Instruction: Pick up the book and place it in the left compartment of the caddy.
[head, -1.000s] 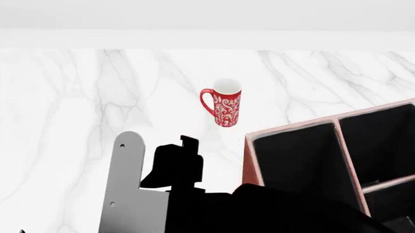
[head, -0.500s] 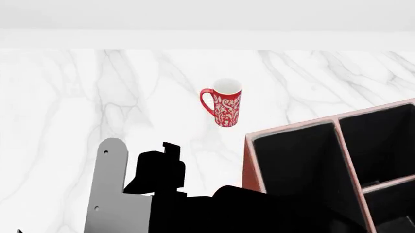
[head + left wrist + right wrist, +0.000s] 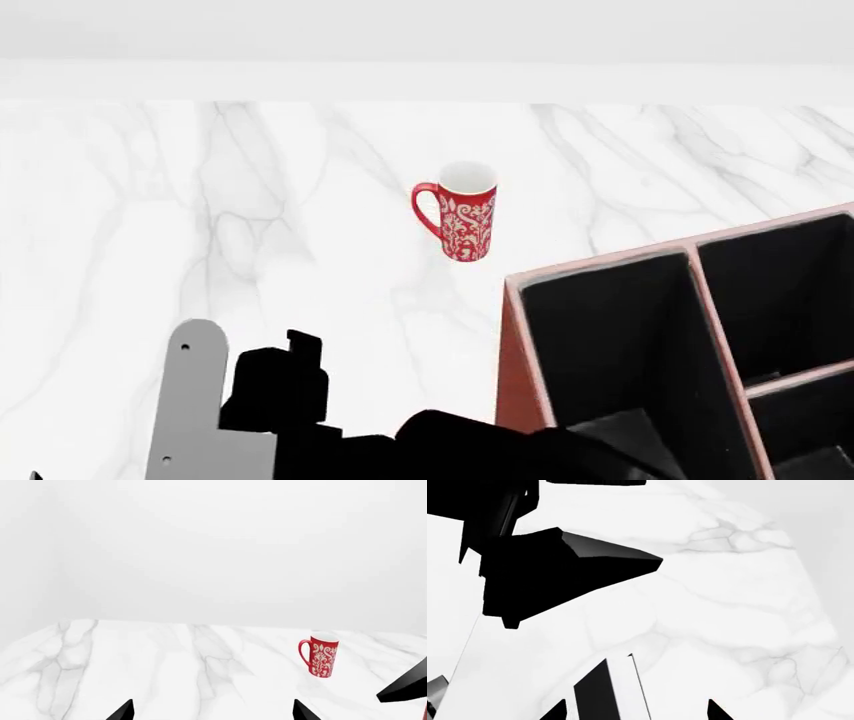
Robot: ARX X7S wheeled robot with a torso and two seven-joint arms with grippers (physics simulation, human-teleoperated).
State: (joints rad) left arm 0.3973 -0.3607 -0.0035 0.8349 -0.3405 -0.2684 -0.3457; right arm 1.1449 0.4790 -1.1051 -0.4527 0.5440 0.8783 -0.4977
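The caddy (image 3: 511, 340) stands at the right in the head view, reddish-brown with a black inside. Its left compartment (image 3: 601, 335) is a long black slot, and a dark grey shape shows low inside it. My left gripper (image 3: 212, 714) is open and empty over bare marble; in the head view it (image 3: 302, 350) is left of the caddy. My right gripper (image 3: 637, 713) is open. A black strip with a white band (image 3: 599, 695), which may be the book, lies between its fingertips and touches neither. The book is not clear in the head view.
A red patterned mug (image 3: 463, 224) stands upright on the marble table (image 3: 160, 220), beyond the caddy's left corner; it also shows in the left wrist view (image 3: 321, 655). The caddy's two smaller sections (image 3: 781, 290) lie to the right. A black arm mass (image 3: 467, 450) fills the bottom middle.
My right arm has drawn back toward the near left. The black mass at the bottom has sunk lower, so more of the left compartment shows.
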